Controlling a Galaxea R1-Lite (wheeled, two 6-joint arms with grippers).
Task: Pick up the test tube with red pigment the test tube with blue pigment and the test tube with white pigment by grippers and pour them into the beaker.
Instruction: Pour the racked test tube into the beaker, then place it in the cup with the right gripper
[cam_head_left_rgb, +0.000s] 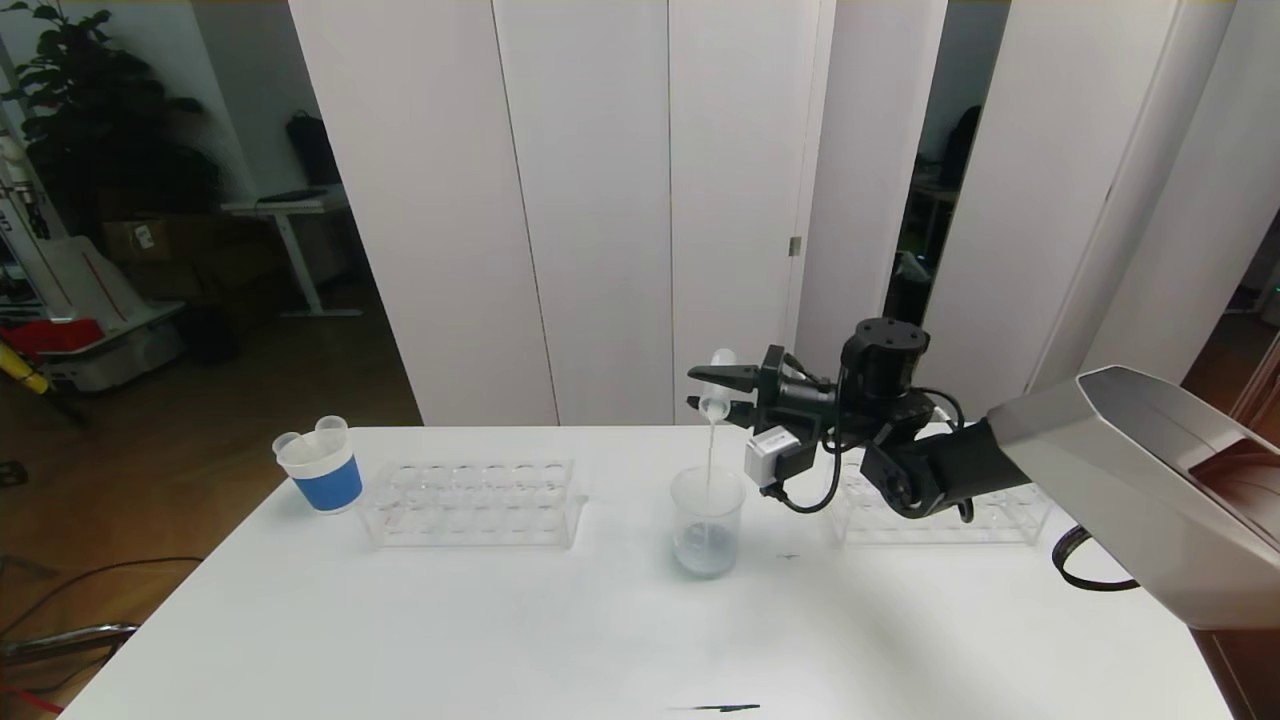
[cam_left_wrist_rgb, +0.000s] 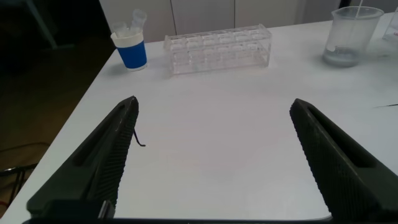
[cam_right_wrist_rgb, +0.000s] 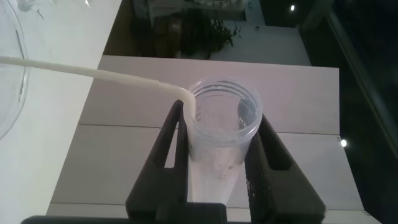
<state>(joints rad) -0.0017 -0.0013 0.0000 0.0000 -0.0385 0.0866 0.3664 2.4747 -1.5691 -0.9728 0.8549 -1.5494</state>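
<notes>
My right gripper is shut on the test tube with white pigment, tipped mouth-down above the beaker. A thin white stream runs from the tube's lip into the beaker, which holds pale bluish liquid. In the right wrist view the tube sits between both fingers, milky liquid at its mouth. My left gripper hangs open over bare table, nothing between its fingers; the beaker is far off from it. The test tubes with red and blue pigment are out of view.
A blue-and-white paper cup holding empty tubes stands at the table's far left. A clear rack lies beside it, and a second clear rack sits under my right arm. White wall panels rise behind the table.
</notes>
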